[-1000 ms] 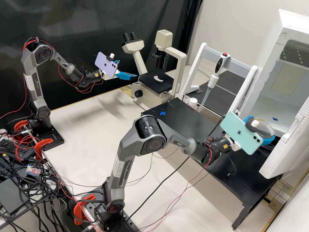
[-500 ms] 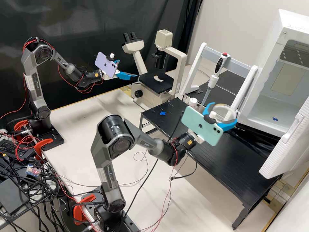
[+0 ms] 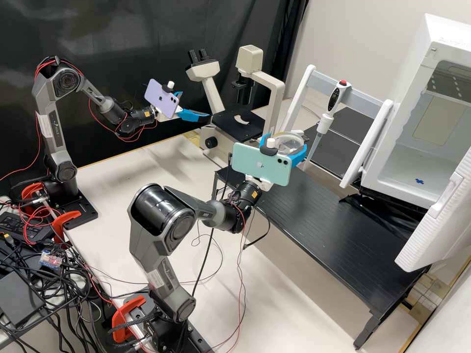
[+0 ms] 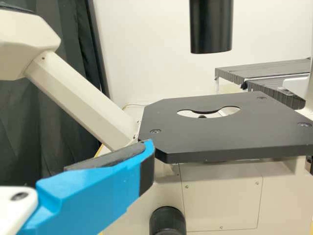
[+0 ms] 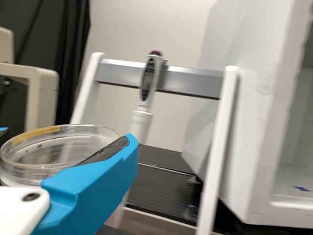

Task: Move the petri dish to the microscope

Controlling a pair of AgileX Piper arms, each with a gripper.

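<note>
The right gripper [image 3: 288, 141], its two bright blue fingers closed in on opposite sides of a round, clear plastic petri dish [image 5: 63, 149] with a yellowish strip along its rim, is near the cream-coloured microscope with a flat black stage [image 3: 238, 125], on the side toward the white, open-fronted cabinet [image 3: 409, 162]. The dish is raised and looks close to level. It should be light, stiff and slick, easily cracked by too hard a squeeze; the side wall is the place to hold it, low enough to steady base and lid together, so that the lid does not slide. Across the microscope's stage from the dish, the left gripper [image 3: 192, 105] has its fingers apart with nothing between them. Between microscope and cabinet, a white pipette with a red button [image 3: 329, 108] hangs on a white-legged, grey-barred stand [image 3: 365, 98].
</note>
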